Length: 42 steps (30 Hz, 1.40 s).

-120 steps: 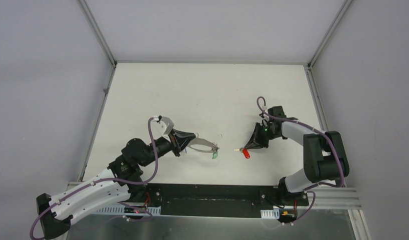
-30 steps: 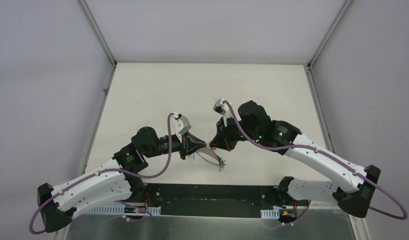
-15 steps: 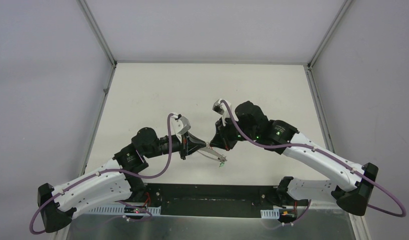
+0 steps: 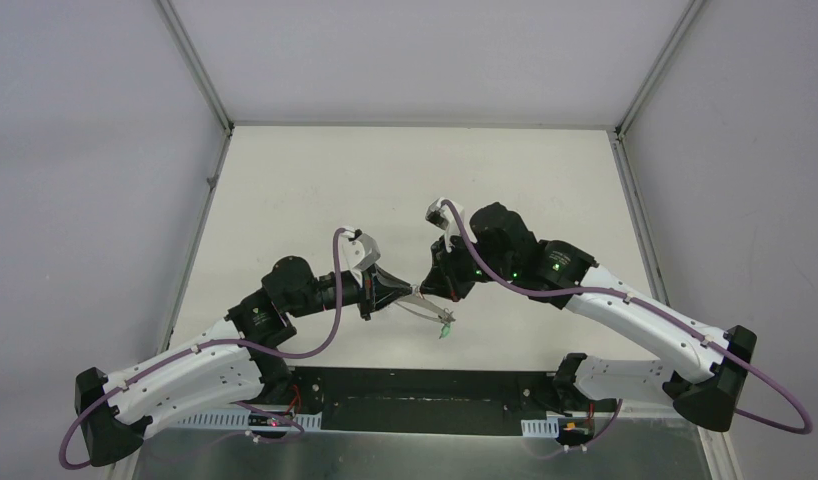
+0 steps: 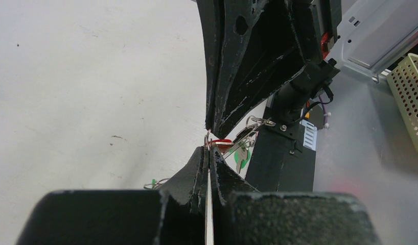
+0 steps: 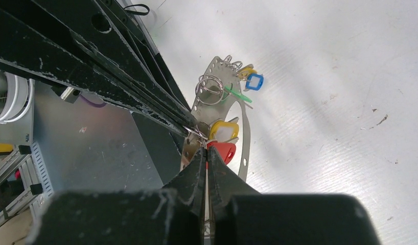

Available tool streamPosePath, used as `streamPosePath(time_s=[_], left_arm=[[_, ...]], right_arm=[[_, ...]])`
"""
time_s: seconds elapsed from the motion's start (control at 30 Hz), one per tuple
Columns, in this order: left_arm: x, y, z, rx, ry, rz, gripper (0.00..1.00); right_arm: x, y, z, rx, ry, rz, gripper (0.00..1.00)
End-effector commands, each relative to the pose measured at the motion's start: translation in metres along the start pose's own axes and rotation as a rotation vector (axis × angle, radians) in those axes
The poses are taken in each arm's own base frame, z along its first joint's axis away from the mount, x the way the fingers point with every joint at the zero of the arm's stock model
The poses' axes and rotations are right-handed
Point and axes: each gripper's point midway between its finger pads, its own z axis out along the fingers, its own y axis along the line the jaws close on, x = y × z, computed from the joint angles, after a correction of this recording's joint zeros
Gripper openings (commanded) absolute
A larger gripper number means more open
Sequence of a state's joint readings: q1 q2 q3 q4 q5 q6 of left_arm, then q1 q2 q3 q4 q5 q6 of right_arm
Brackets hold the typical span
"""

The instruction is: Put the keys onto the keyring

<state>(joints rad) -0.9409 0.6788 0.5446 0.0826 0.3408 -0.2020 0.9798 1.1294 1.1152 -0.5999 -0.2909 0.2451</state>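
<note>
My left gripper [image 4: 409, 293] is shut on the keyring [image 4: 430, 312], a thin grey metal band held above the table; it runs edge-on between the pads [image 5: 208, 214]. A green key [image 4: 443, 333] hangs from its low end. My right gripper [image 4: 426, 287] meets the left tip to tip. In the right wrist view it [image 6: 204, 149] is shut on the red key [image 6: 225, 151], pressed against the keyring [image 6: 246, 127] beside a yellow key [image 6: 225, 130]. A blue tag [image 6: 254, 81] and small wire rings hang farther along. The red key [image 5: 222, 142] and green key [image 5: 242, 159] show past the left gripper [image 5: 209, 148].
The black base plate [image 4: 415, 400] runs along the near table edge below both grippers. Metal frame rails [image 4: 195, 230] border the white table at the sides and back. A green mesh basket [image 5: 409, 97] stands off the table. A small wire loop [image 5: 156, 182] hangs on the keyring.
Over four seconds the right arm lifted the red key off the table and brought it to the keyring. In the last half second almost nothing moved.
</note>
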Motion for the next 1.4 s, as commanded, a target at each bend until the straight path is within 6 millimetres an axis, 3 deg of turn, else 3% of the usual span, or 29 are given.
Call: streamPosePath(time_s=[0.0, 0.23, 0.3, 0.53, 0.77, 0.93, 1.17, 1.2, 1.23, 1.37], left_arm=[[-0.04, -0.015, -0.002, 0.059, -0.142, 0.039, 0.0], [-0.045, -0.016, -0.006, 0.063, -0.16, 0.068, 0.0], [-0.047, -0.017, -0.007, 0.064, -0.167, 0.079, 0.0], [-0.051, -0.019, -0.011, 0.071, -0.184, 0.105, 0.0], [-0.054, -0.023, -0.015, 0.087, -0.192, 0.129, 0.0], [-0.067, -0.041, -0.022, 0.176, -0.268, 0.203, 0.0], [-0.075, -0.057, -0.027, 0.265, -0.336, 0.282, 0.0], [-0.076, -0.058, -0.028, 0.27, -0.346, 0.289, 0.0], [-0.077, -0.058, -0.028, 0.274, -0.355, 0.294, 0.0], [-0.08, -0.06, -0.029, 0.285, -0.384, 0.3, 0.0]], right_arm=[[-0.007, 0.003, -0.003, -0.012, -0.032, -0.019, 0.0], [-0.003, 0.002, -0.003, -0.014, -0.016, -0.017, 0.0], [-0.003, 0.003, -0.003, -0.015, -0.015, -0.021, 0.04], [-0.009, 0.013, -0.013, -0.063, -0.068, -0.07, 0.39], [-0.036, 0.012, -0.046, -0.032, -0.327, -0.167, 0.65], [-0.047, 0.019, -0.068, -0.056, -0.499, -0.23, 0.67], [-0.059, 0.022, -0.067, -0.067, -0.541, -0.241, 0.67], [-0.043, 0.056, -0.065, -0.27, -0.479, -0.391, 0.65], [-0.036, 0.07, -0.066, -0.362, -0.454, -0.443, 0.63], [-0.032, 0.083, -0.061, -0.463, -0.423, -0.458, 0.54]])
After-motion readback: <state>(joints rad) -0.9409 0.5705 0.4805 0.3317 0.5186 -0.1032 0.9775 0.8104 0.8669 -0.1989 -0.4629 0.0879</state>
